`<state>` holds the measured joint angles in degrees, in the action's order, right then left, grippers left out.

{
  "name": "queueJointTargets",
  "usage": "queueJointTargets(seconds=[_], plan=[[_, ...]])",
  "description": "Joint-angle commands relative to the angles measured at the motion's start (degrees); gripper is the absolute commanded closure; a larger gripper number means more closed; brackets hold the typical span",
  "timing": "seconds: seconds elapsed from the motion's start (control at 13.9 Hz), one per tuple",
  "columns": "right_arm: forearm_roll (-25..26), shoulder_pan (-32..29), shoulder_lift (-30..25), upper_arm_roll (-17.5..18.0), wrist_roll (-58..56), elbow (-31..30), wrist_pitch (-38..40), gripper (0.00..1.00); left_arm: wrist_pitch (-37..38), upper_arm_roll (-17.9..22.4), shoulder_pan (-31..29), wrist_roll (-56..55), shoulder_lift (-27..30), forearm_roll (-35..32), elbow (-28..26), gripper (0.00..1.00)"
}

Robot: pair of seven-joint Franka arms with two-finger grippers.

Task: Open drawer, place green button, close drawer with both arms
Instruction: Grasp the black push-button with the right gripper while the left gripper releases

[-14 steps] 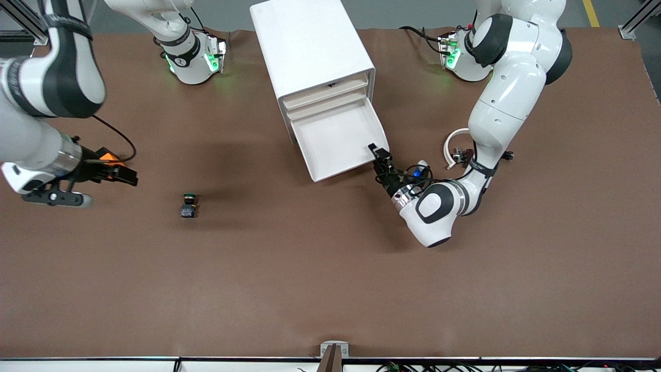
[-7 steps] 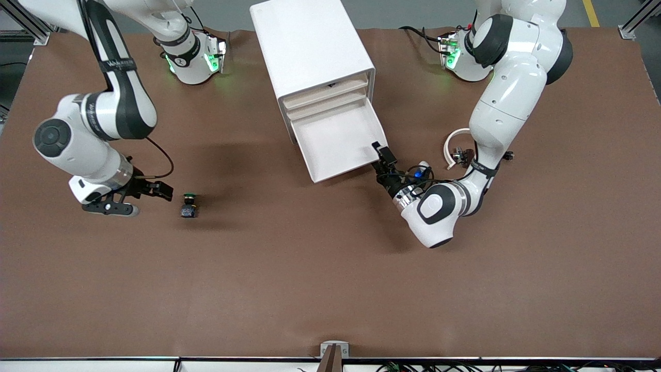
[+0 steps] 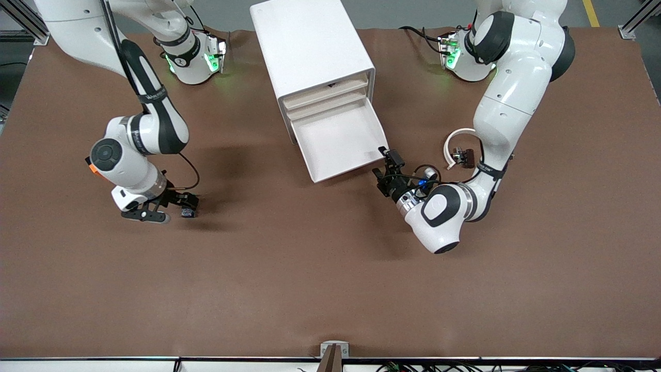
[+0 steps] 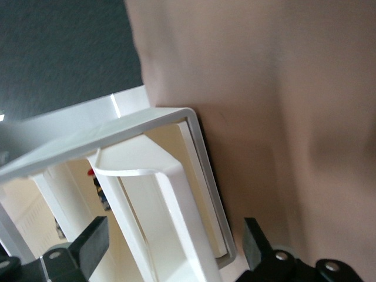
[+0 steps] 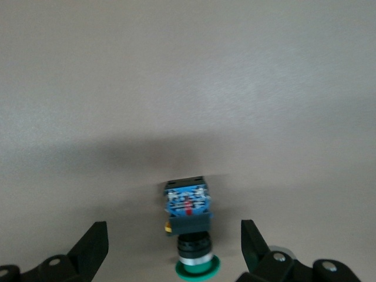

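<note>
2 fingers of right end effector spread, straddling push button on worktop: descend, close squarely across body. Left end effector apart beside open drawer, backing away.

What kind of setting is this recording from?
Probably a robotics lab bench: two arms bolted to a brown-covered table, a white cabinet with its drawer pulled open, and a button between the right end effector's open fingers.

The button lies toward the right arm's end from the drawer.
</note>
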<state>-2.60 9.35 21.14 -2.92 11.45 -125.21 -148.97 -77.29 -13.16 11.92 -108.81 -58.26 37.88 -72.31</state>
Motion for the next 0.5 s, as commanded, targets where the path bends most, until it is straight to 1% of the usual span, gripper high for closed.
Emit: queueJointTargets(seconds=[0.0, 0.14, 0.22, 0.43], plan=[[-1.1, 1.5, 0.6, -0.4, 0.6, -0.1, -1.5, 0.00, -0.3, 0.7, 0.5, 10.3, 3.9, -1.4, -0.6, 0.00], [-1.0, 1.6, 1.5, -0.4, 0.2, 0.3, -2.2, 0.00, -0.9, 0.9, 0.4, 16.7, 4.7, -3.4, -0.4, 0.00], [-0.7, 1.5, 2.2, -0.4, -0.2, 0.5, -3.0, 0.00, -2.7, 0.9, 0.3, 20.4, 4.9, -5.3, 0.5, 0.00], [-0.3, 1.3, 3.9, -0.5, -0.4, 0.7, -4.1, 0.00, -8.9, 0.9, 0.3, 32.0, 6.5, -10.8, 0.6, 0.00]])
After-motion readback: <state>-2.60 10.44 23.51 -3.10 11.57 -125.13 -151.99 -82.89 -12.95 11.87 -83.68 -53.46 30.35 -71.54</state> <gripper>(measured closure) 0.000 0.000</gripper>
